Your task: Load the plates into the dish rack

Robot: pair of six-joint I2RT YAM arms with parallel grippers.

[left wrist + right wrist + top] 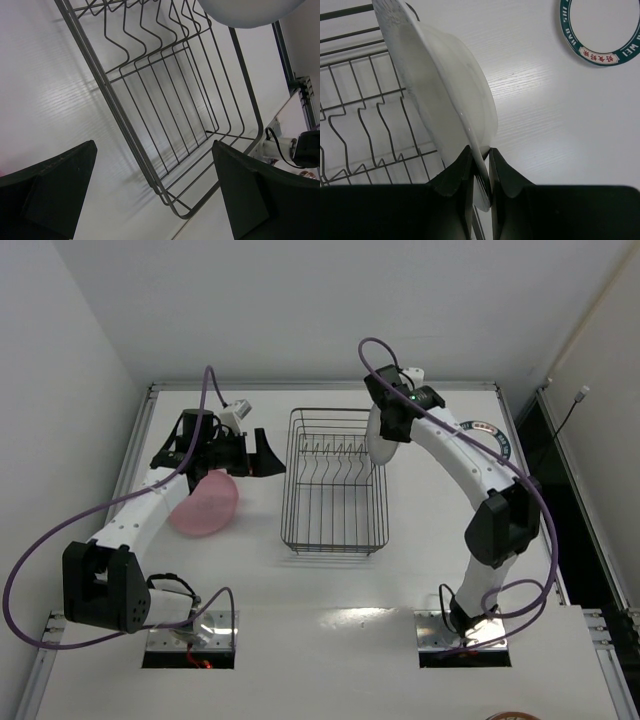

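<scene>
rack (335,500) empty | my right hand (480,165) grasps white plate (445,90) at its edge | my left hand (250,453) released | pink plate (205,505), rimmed plate (592,57) unloaded on worktop (330,590)

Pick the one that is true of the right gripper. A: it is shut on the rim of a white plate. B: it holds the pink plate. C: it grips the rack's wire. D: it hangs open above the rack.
A: in the right wrist view the right gripper pinches the rim of the white plate, held on edge at the dish rack; the pink plate lies on the table.
</scene>
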